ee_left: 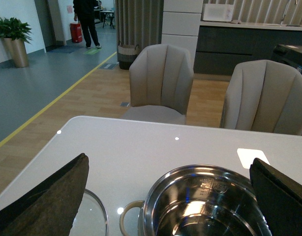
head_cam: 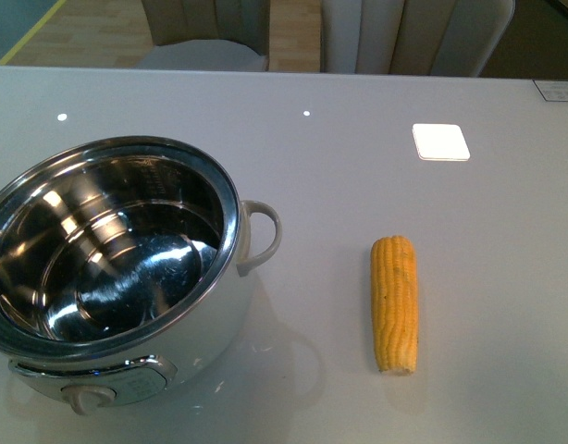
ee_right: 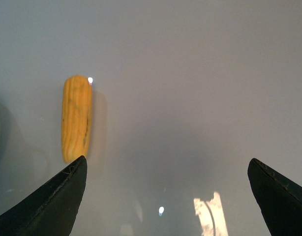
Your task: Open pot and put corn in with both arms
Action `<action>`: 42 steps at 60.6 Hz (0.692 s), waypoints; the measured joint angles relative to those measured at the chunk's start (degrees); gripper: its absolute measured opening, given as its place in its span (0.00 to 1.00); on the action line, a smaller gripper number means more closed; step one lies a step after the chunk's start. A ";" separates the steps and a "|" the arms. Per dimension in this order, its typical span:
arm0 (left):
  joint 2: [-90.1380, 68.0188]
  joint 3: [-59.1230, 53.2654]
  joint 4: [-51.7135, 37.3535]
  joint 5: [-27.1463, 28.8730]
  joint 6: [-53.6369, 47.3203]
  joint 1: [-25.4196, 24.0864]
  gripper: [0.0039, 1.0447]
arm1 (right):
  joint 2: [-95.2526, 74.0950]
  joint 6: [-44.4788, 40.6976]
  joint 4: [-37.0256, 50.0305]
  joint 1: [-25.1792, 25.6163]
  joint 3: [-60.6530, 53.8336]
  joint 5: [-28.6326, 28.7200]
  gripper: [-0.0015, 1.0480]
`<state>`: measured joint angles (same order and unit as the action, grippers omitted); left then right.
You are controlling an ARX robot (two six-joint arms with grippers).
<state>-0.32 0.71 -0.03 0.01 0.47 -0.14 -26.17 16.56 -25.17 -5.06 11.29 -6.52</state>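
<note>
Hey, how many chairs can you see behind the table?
2. One chair sits beyond the table's far edge behind the pot; the other chair beyond the corn. More may be out of frame.

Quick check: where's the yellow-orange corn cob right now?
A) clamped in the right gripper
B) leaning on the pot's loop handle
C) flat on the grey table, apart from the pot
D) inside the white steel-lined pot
C: the yellow-orange corn cob lies flat on the grey table, clear of the large white steel-lined pot, whose bowl shows only bare steel; the right gripper is open and holds nothing.
</note>
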 joint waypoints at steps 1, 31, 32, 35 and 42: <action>0.00 0.00 0.00 0.00 0.00 0.00 0.94 | -0.68 0.52 0.57 -0.20 0.07 0.13 0.92; 0.00 0.00 0.00 0.00 0.00 0.00 0.94 | -59.06 6.51 41.99 -14.78 13.57 -3.54 0.92; 0.00 0.00 0.00 0.00 0.00 0.00 0.94 | -60.24 6.64 42.34 -14.93 13.99 -3.63 0.92; 0.00 0.00 0.00 0.00 0.00 0.00 0.94 | -65.61 7.10 43.71 -15.65 15.98 -3.69 0.92; 0.00 0.00 0.00 0.00 0.00 0.00 0.94 | -76.94 8.44 44.63 -17.97 21.00 -4.24 0.92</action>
<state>-0.32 0.71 -0.03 0.01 0.47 -0.14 -103.11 24.99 19.46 -23.03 32.29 -10.76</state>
